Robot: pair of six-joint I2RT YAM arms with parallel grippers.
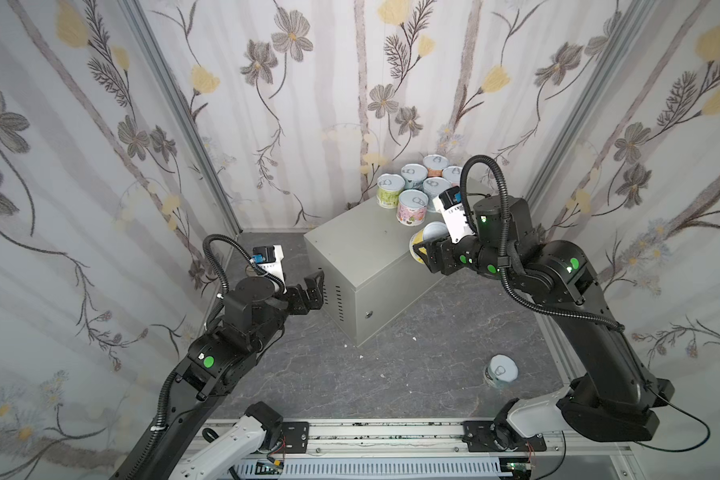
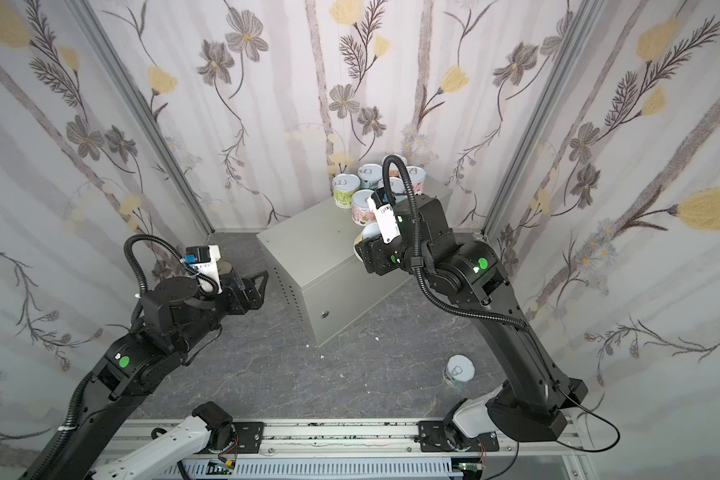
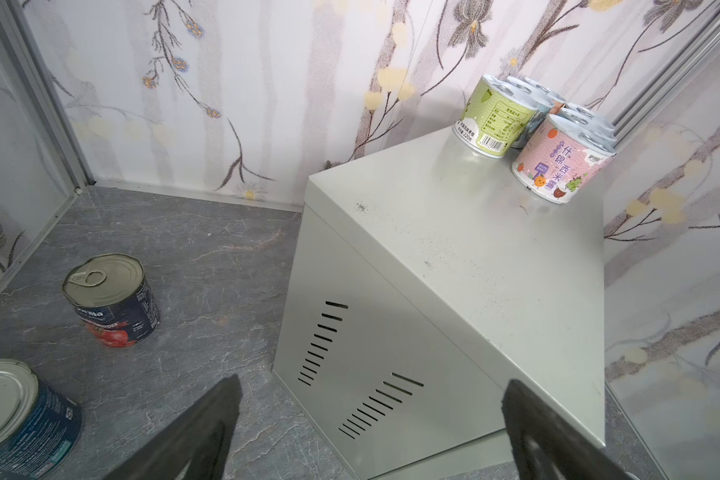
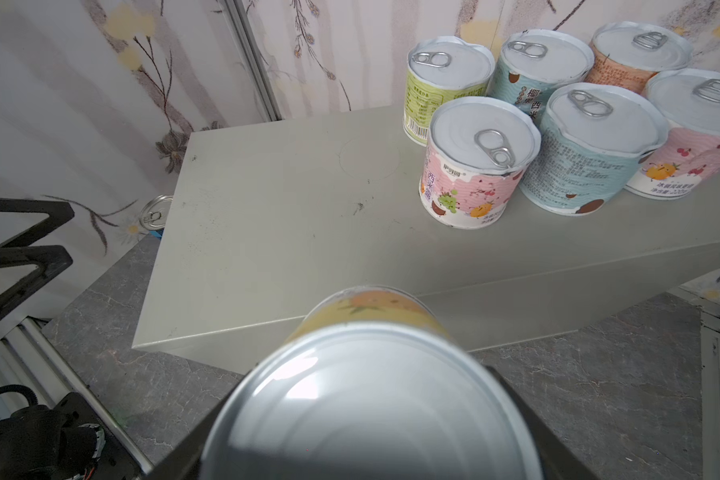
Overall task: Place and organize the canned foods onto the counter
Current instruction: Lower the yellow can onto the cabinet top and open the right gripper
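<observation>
Pale walls [image 1: 329, 83] printed with grey and yellow flowers fill the upper frame and both sides, joined by aluminium posts [image 1: 175, 95]. A dark grey marbled floor [image 1: 412, 365] lies lower centre, with a metal rail [image 1: 391, 434] along the bottom edge.

R tool [image 2: 361, 250] w/ yellow can [image 2: 369, 231] by counter [image 2: 308, 245]

Your left arm [image 1: 225, 361] and right arm [image 1: 599, 345] are matte black, with round green stickers [image 1: 208, 361] at the joints. Ribbed black cable conduits [image 1: 500, 183] arc over each wrist beside white camera housings [image 1: 454, 220]. White base links [image 1: 533, 411] meet black screwed plates [image 1: 294, 434]. The left gripper [image 1: 314, 280] has triangular cut-out fingers.
</observation>
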